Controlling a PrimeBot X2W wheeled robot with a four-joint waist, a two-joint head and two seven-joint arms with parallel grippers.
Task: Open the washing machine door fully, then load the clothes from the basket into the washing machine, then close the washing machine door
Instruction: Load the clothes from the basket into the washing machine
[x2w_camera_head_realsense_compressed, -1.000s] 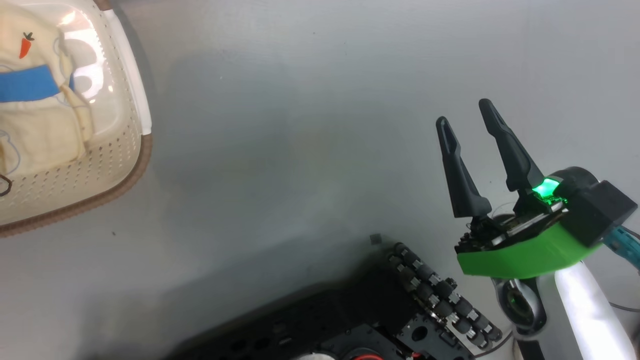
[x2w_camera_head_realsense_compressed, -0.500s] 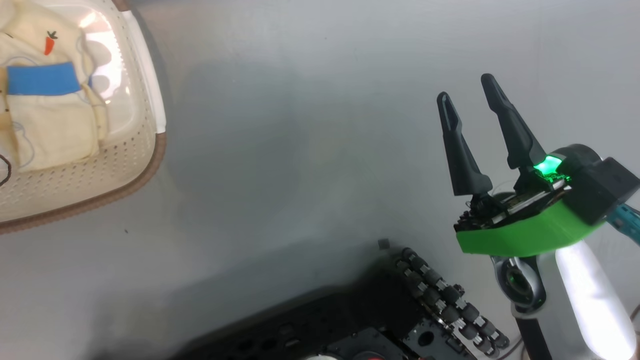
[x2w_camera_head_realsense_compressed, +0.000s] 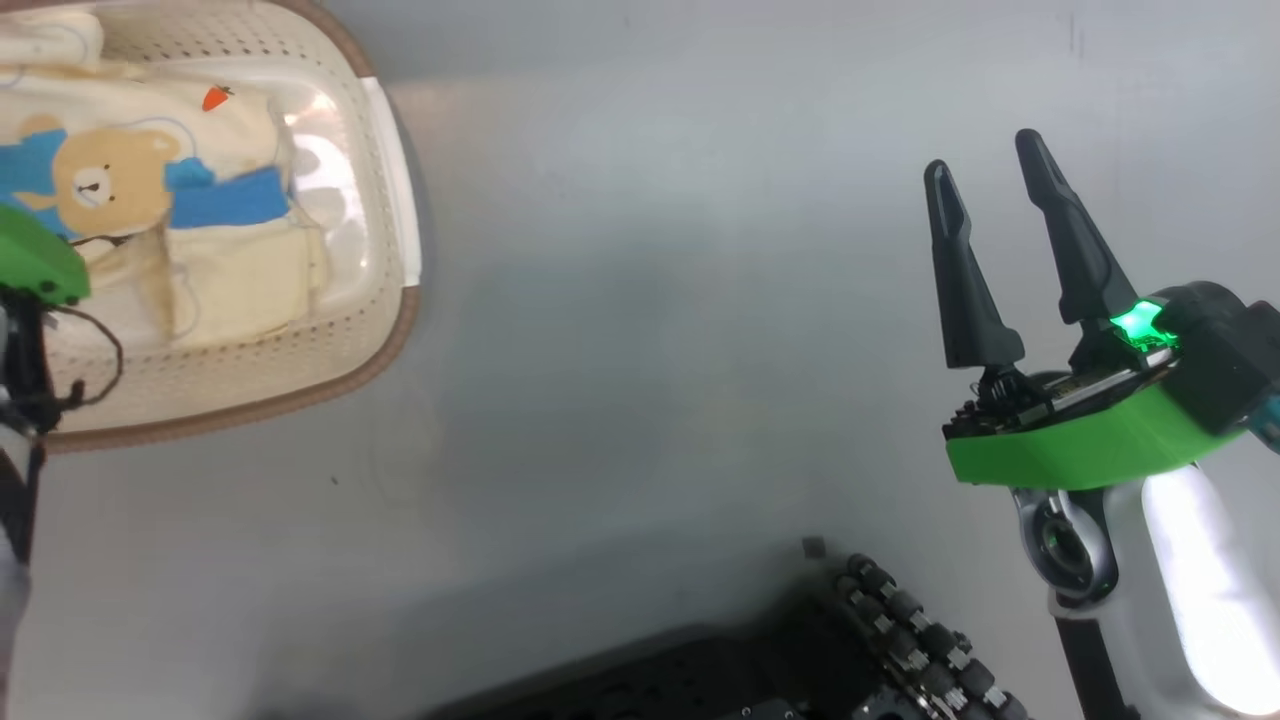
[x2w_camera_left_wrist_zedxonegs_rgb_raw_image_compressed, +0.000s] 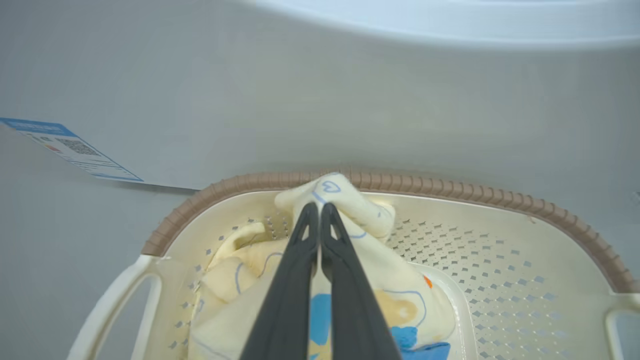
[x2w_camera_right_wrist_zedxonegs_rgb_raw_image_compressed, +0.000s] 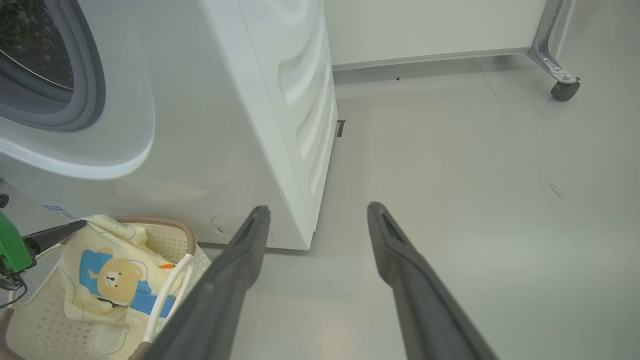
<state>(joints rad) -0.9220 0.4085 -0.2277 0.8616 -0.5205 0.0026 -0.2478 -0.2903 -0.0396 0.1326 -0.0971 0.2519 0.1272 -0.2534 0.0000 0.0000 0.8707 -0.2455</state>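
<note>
Left pincer (x2w_camera_left_wrist_zedxonegs_rgb_raw_image_compressed: 319, 210) is clamped shut on a fold of the clothes (x2w_camera_left_wrist_zedxonegs_rgb_raw_image_compressed: 372, 217), with the tips pinching a bunched-up bit at the far end of the pile. The cloth peaks up around the tips and drapes back down under the fingers, so I'd guess a lift is starting, but most of it lies in the basket (x2w_camera_left_wrist_zedxonegs_rgb_raw_image_compressed: 450, 187) underneath. Just past the tips is the basket's brown rim, then the white front of the washer (x2w_camera_left_wrist_zedxonegs_rgb_raw_image_compressed: 300, 100), with a blue label (x2w_camera_left_wrist_zedxonegs_rgb_raw_image_compressed: 70, 147) off to the pincer's left.

Right pincer (x2w_camera_head_realsense_compressed: 985, 160) is spread wide and empty, hanging over bare floor (x2w_camera_head_realsense_compressed: 650, 300), well apart from the basket on its left. Up and left of it the grey gasket (x2w_camera_right_wrist_zedxonegs_rgb_raw_image_compressed: 92, 75) and dark drum (x2w_camera_right_wrist_zedxonegs_rgb_raw_image_compressed: 30, 45) sit uncovered, so the door looks open. Can't tell how far it's swung, though.

Progress-wise I'd call it early loading: the grab is made, I can't make out any cloth in the drum, and closing the door is left.

The clothes are soft cream-yellow cloth with thin blue outlines, a bear (x2w_camera_head_realsense_compressed: 92, 183) on a blue patch and a tiny orange carrot (x2w_camera_head_realsense_compressed: 215, 97). It's floppy and folded over itself, so I'd expect it to sag and trail on the way up.
</note>
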